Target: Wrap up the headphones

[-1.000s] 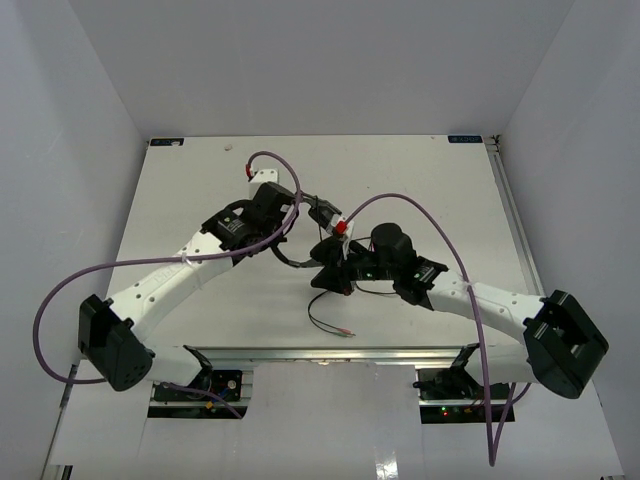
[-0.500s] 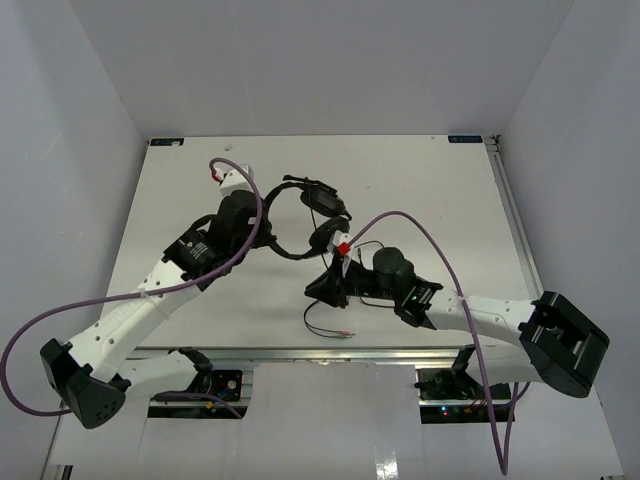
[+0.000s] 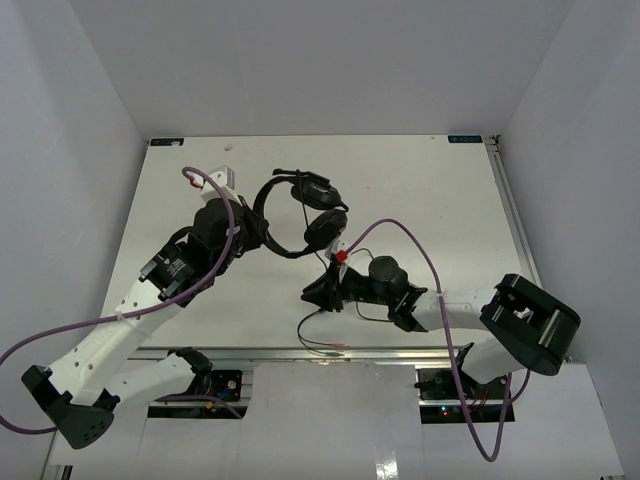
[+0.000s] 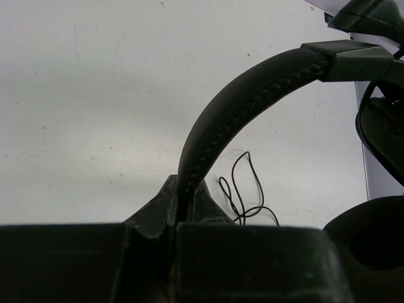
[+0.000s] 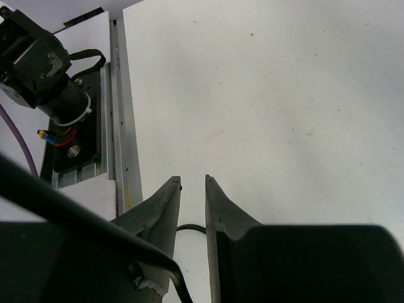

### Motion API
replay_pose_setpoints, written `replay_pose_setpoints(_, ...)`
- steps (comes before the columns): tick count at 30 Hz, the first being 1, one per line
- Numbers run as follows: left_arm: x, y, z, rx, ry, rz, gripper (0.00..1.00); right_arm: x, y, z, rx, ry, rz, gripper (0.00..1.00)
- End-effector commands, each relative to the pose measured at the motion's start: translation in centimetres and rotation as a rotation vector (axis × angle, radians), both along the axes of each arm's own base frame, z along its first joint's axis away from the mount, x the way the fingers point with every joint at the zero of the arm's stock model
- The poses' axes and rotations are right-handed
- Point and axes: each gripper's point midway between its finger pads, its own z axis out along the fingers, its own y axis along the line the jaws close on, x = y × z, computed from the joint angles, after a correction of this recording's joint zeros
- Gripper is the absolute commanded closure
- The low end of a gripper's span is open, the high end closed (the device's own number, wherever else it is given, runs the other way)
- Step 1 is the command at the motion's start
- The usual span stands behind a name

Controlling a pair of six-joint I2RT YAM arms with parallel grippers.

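Observation:
The black headphones (image 3: pixel 312 215) hang above mid-table, their two earcups side by side and the headband (image 3: pixel 272 240) curving left. My left gripper (image 3: pixel 260 225) is shut on the headband (image 4: pixel 252 95), which rises from between the fingers (image 4: pixel 151 211) in the left wrist view. One earcup (image 4: pixel 379 246) shows at the right there. The thin dark cable (image 3: pixel 322 338) trails toward the near edge, with a loop (image 4: pixel 243 189) on the table; a red part of my right arm (image 3: pixel 341 256) sits by the lower earcup. My right gripper (image 3: pixel 312 294) points left, jaws narrowly apart (image 5: pixel 192 180), with a piece of cable (image 5: pixel 191 228) crossing the gap unclamped.
Purple robot cables (image 3: pixel 215 180) arc over both arms. The metal rail (image 5: pixel 121 126) of the table's near edge and the left arm's base (image 5: pixel 38 63) show in the right wrist view. White walls enclose the table, with a rail (image 3: pixel 510 210) along its right side.

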Motion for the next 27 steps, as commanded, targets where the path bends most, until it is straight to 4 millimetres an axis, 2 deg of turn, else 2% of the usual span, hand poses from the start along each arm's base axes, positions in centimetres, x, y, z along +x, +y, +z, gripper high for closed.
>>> replay_pose_setpoints(1, -0.2, -0.6, 3.8, -0.138, -0.091, -0.004, 1.0, 0.1, 0.5, 1.4, 0.078, -0.034, 0.01, 0.72)
replay_pose_setpoints(7, -1.0, -1.0, 5.1, -0.204, -0.13, -0.044, 1.0, 0.2, 0.7, -0.1, 0.047, -0.017, 0.01, 0.88)
replay_pose_setpoints(11, -1.5, -1.3, 6.1, -0.255, -0.164, -0.072, 1.0, 0.3, 1.2, -0.6, 0.039, -0.006, 0.02, 0.9)
replay_pose_setpoints(15, -2.4, -2.4, 7.3, -0.293, -0.184, -0.155, 1.0, 1.1, 1.5, -1.3, 0.019, 0.0, 0.001, 0.92)
replay_pose_setpoints(18, -4.3, -4.7, 8.0, -0.291, -0.177, -0.342, 1.0, 2.9, 1.2, -1.2, 0.008, 0.008, -0.038, 0.92)
replay_pose_setpoints(21, -7.1, -6.7, 8.4, -0.286, -0.16, -0.554, 1.0, 5.9, 0.1, -0.4, 0.014, 0.056, -0.081, 0.92)
replay_pose_setpoints(22, -7.7, -7.0, 8.3, -0.277, -0.156, -0.598, 1.0, 7.3, -0.8, -0.3, 0.013, 0.067, -0.107, 0.92)
replay_pose_setpoints(27, -10.6, -7.8, 6.4, -0.18, -0.113, -0.81, 1.0, 11.1, -2.4, 3.1, 0.027, 0.064, -0.132, 0.92)
